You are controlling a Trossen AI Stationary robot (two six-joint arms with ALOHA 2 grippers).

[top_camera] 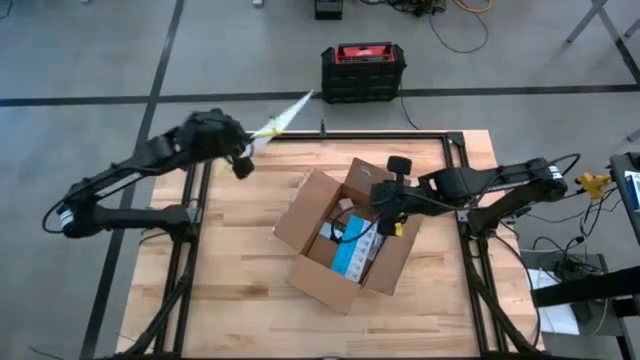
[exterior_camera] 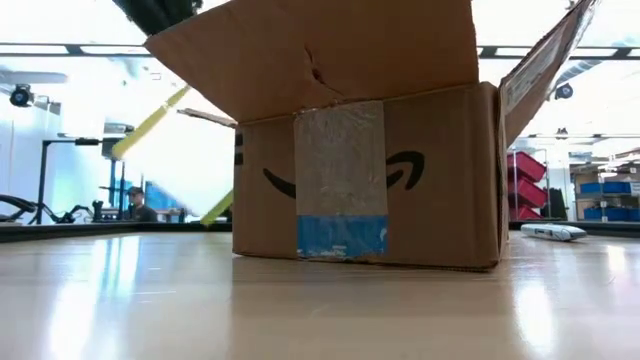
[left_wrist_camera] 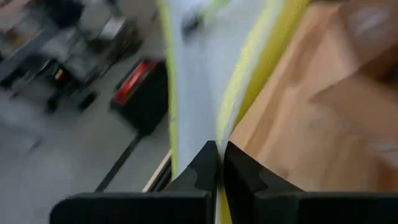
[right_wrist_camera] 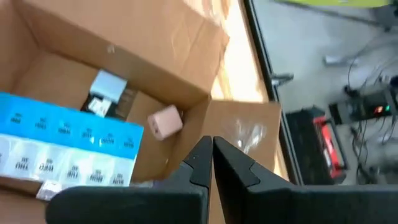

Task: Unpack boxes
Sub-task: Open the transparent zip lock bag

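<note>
Pale wooden butcher-block tabletop [top_camera: 230,280] sits on grey concrete floor, with a black and red case [top_camera: 362,70] beyond at upper centre. Open brown corrugated cardboard box [top_camera: 345,240] lies centre-right; the right gripper [top_camera: 388,215], fingers together, hovers over its right flap. Upper left, well apart, the left gripper [top_camera: 243,150] pinches what looks like a clear yellow-edged plastic pouch [top_camera: 283,120].

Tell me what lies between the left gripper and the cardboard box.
In the high view, only bare wooden table lies between the left gripper and the cardboard box.
</note>
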